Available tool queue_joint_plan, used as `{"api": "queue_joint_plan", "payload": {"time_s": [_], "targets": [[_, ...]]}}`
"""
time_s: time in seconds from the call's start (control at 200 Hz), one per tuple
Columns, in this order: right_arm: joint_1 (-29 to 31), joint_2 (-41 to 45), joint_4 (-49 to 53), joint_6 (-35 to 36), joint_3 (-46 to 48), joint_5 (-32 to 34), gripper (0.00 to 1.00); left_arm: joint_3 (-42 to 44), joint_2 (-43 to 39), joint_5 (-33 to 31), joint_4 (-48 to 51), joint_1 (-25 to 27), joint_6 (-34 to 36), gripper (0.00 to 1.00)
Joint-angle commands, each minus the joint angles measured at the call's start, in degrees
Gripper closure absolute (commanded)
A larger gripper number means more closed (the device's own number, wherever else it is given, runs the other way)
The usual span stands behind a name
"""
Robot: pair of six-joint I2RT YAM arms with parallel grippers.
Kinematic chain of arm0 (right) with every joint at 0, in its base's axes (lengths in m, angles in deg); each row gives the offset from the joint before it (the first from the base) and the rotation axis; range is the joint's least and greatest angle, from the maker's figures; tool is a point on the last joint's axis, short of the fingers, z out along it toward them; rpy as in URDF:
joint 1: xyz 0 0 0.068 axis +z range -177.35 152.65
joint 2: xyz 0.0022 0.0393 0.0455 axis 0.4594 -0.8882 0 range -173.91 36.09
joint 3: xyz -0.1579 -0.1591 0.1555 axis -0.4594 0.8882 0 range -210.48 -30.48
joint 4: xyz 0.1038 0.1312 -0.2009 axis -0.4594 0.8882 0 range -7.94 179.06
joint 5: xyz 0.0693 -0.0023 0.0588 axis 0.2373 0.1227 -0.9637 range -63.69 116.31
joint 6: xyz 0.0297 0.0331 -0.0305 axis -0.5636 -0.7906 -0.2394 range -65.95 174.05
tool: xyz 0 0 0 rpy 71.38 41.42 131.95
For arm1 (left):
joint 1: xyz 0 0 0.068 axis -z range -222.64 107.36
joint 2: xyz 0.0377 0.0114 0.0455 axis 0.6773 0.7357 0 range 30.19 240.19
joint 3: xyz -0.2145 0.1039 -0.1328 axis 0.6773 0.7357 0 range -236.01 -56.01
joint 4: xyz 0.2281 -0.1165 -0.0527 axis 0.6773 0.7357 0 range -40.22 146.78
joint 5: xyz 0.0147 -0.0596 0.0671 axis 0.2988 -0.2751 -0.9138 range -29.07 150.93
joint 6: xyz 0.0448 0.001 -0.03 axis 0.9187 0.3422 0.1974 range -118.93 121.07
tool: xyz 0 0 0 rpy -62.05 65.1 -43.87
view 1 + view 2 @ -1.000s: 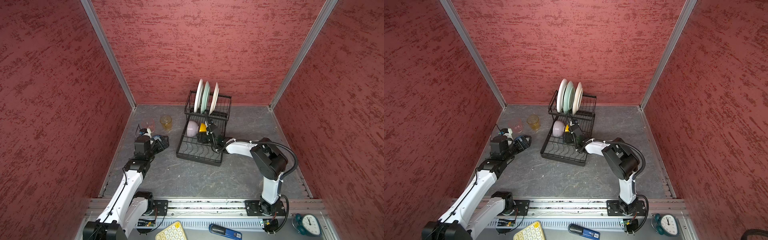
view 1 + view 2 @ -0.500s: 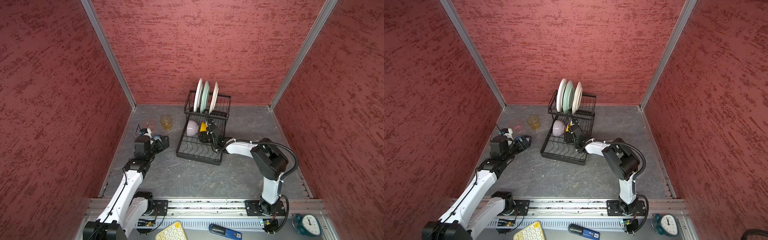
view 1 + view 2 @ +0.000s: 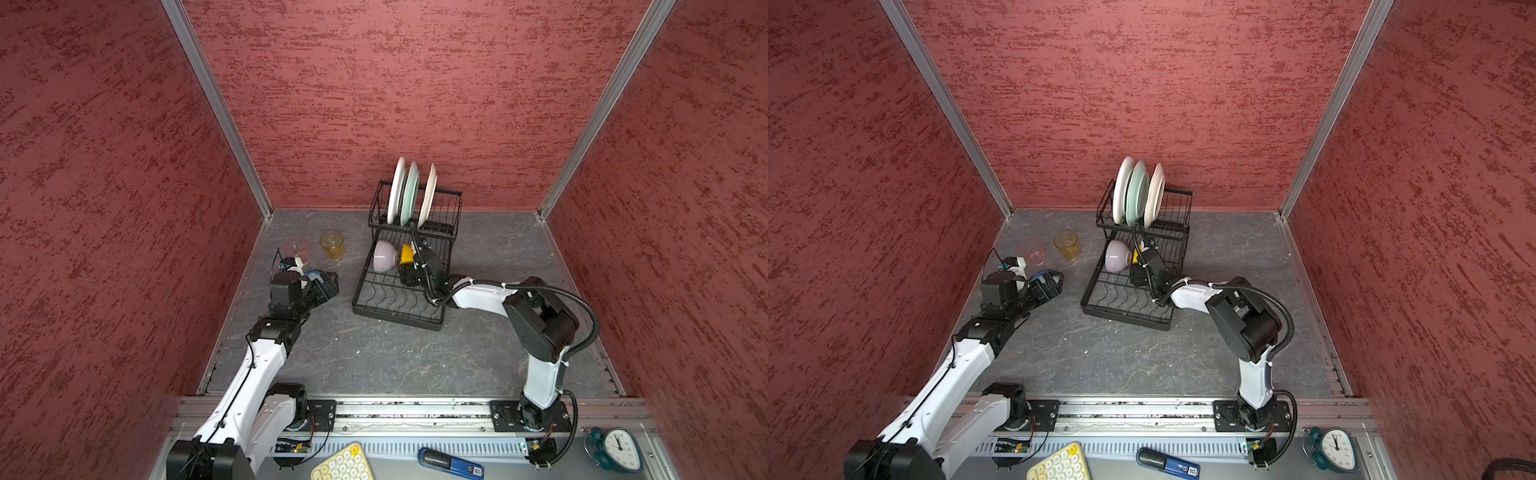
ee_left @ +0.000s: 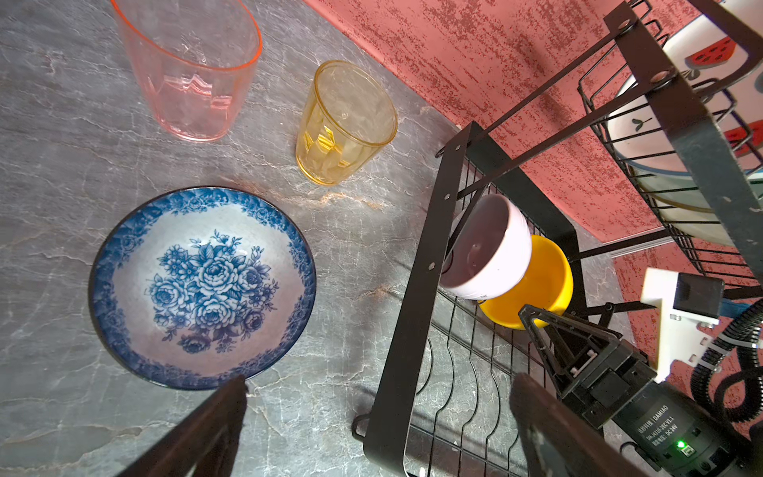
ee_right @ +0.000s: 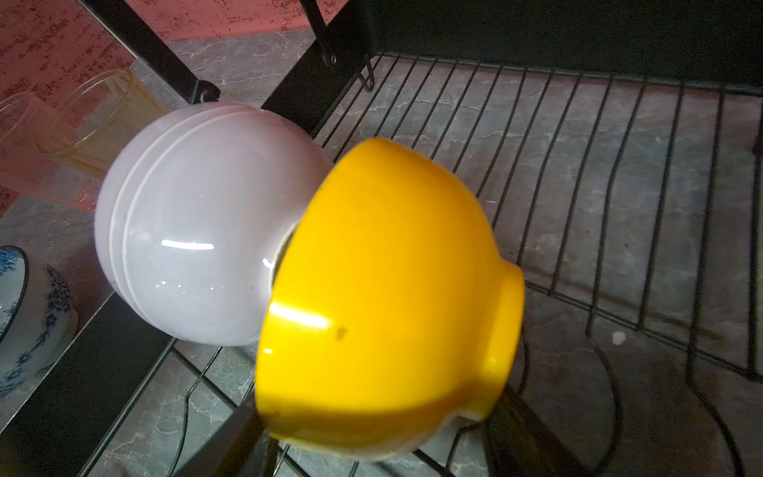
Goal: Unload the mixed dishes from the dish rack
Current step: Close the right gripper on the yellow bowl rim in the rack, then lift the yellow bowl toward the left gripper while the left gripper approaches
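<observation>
Right gripper [image 3: 406, 271] straddles the yellow bowl [image 5: 384, 297] in the rack [image 3: 395, 316], grip unclear, left gripper [image 3: 326, 283] gapes wide beside the rack, and a crooked pull could topple the leaning lilac bowl [image 5: 194, 231]

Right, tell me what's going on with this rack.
A two-armed robot is emptying the dish rack. The right gripper is at the rim of the yellow bowl, against the lilac bowl in the low tray; whether it grips is unclear. The left gripper hangs open by the blue-and-white bowl, on the table with the pink tumbler and amber tumbler. Three plates stand in the raised basket.
</observation>
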Motion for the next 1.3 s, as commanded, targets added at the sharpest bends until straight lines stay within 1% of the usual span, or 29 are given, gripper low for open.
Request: {"api": "queue_joint_plan", "payload": {"time_s": [0.0, 0.266, 0.511, 0.786, 1.292], "targets": [[-0.7, 2.7, 0.1, 1.3, 1.5, 3.5, 0.34, 0.7, 0.1, 0.4, -1.2, 0.3, -0.2, 0.00], [-0.7, 5.9, -0.4, 0.3, 4.3, 2.9, 0.35, 0.6, 0.5, 0.6, -1.3, 0.4, -0.3, 0.00], [-0.7, 9.6, -1.8, -2.4, 8.4, 0.0, 0.36, 0.4, 0.3, 1.1, -0.9, 0.4, -0.2, 0.00], [-0.7, 14.4, -3.2, -4.0, 13.2, -3.6, 0.36, 0.8, 0.9, 1.9, -2.8, 0.8, -1.6, 0.00], [-0.7, 18.6, -5.3, -5.4, 16.4, -12.7, 0.36, -1.2, 3.9, -0.1, -4.2, 5.5, -2.4, 0.00]]}}
